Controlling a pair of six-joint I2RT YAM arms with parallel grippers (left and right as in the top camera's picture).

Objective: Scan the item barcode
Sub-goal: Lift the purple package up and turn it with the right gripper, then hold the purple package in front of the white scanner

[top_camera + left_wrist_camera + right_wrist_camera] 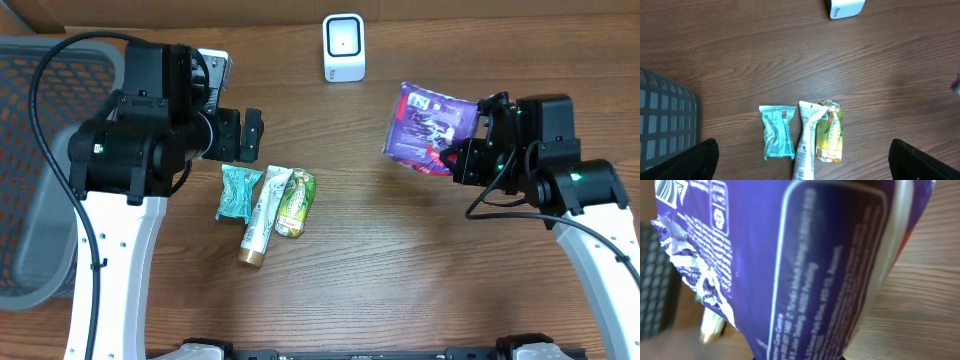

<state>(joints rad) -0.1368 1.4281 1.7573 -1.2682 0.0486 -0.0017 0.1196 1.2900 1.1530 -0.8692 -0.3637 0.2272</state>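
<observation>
Two grippers: left gripper (242,135) spread as wide as it goes, gripping nothing; right gripper (456,157) clenched on the bag's lower right edge.
Bag (430,128): purple, tilted, held off the table (400,270), right of the scanner (343,47) and nearer the robot; fine print fills the right wrist view.
Scanner: white, upright at the table's far edge.
Left gripper place: left of the scanner and nearer the robot, hovering above the wood.
Packet (238,192): teal, flat, below-left of the scanner.
Tube (259,217): white, touching the packet's right side.
Pouch (295,202): green, partly under the tube's right edge.
Basket (30,170): grey mesh, far left of the scanner.
</observation>
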